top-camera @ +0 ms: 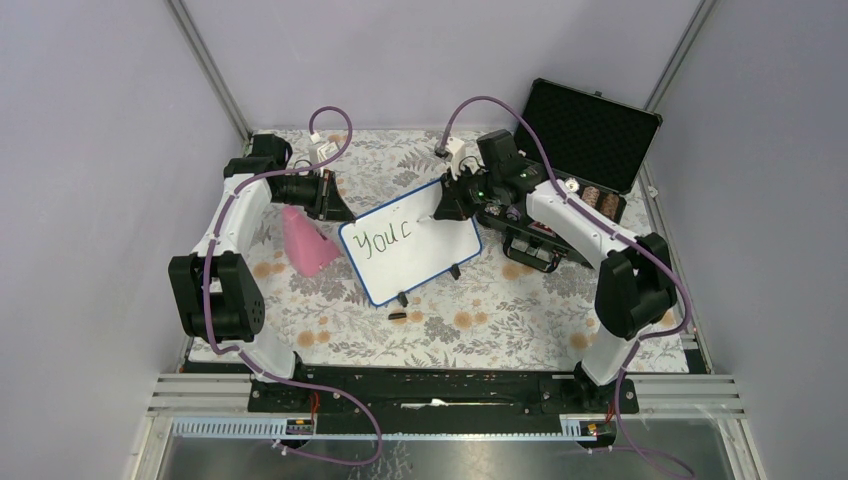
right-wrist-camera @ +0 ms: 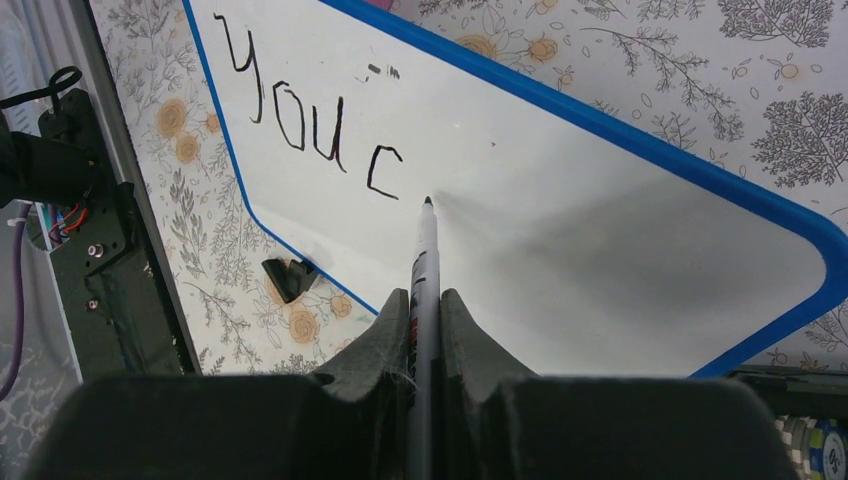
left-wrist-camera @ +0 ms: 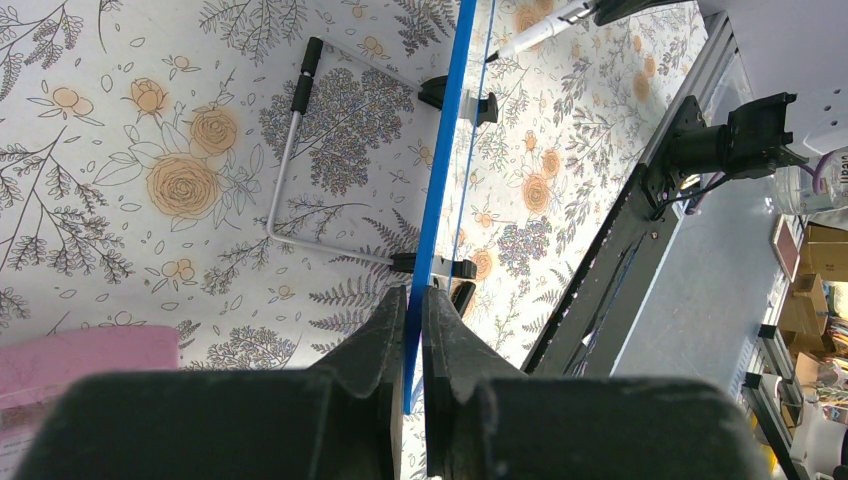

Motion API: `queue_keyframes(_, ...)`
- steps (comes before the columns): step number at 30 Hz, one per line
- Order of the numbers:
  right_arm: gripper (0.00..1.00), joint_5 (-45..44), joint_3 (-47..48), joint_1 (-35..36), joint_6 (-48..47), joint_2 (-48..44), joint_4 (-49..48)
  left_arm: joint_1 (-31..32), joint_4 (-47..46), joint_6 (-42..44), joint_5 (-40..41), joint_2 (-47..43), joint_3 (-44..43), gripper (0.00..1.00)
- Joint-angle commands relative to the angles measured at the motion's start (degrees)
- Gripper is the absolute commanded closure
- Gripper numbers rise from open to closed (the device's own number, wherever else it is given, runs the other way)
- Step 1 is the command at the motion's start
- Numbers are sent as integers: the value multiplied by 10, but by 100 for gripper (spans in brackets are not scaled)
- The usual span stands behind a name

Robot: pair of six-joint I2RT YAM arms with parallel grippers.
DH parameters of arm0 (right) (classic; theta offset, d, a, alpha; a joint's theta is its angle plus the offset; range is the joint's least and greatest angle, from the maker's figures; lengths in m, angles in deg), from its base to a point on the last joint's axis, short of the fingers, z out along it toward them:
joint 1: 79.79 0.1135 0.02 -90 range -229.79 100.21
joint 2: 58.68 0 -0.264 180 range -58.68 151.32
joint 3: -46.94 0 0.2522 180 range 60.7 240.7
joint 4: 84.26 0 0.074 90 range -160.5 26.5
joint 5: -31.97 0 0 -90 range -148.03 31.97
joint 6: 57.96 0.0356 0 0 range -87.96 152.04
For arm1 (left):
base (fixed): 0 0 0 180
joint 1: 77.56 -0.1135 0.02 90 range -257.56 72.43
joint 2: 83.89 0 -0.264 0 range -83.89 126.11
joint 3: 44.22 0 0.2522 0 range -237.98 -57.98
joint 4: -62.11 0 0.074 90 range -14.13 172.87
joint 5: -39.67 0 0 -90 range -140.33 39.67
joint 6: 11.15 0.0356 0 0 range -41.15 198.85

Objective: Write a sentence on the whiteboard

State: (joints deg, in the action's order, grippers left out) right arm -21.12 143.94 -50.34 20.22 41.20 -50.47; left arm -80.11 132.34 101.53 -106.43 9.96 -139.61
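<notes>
The whiteboard (top-camera: 435, 258), white with a blue frame, stands tilted on the flowered table mat. Dark lettering on it (top-camera: 388, 238) reads "You c" (right-wrist-camera: 310, 120). My left gripper (top-camera: 336, 206) is at the board's far left corner, shut on the blue frame edge (left-wrist-camera: 445, 170), with the jaws pinched around it (left-wrist-camera: 414, 300). My right gripper (right-wrist-camera: 425, 300) is shut on a marker (right-wrist-camera: 424, 250), over the board's far edge (top-camera: 447, 205). The marker's tip sits at the board's surface just right of the "c". The left wrist view shows the marker (left-wrist-camera: 535, 35) beyond the board.
A pink wedge-shaped object (top-camera: 305, 243) lies left of the board. An open black foam-lined case (top-camera: 590, 130) with small items stands at the back right. A small dark piece (top-camera: 397, 316) lies in front of the board. A wire stand (left-wrist-camera: 285, 170) props the board from behind.
</notes>
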Motion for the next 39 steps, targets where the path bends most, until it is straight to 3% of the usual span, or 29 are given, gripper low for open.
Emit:
queue_keyframes(1,100,-6,31,-2,5,9,-15,9,-2,9,5,-3,-14,100)
queue_keyframes(39,100,1,32,14,1,27,-15,9,-2,12,6,-2,-13,100)
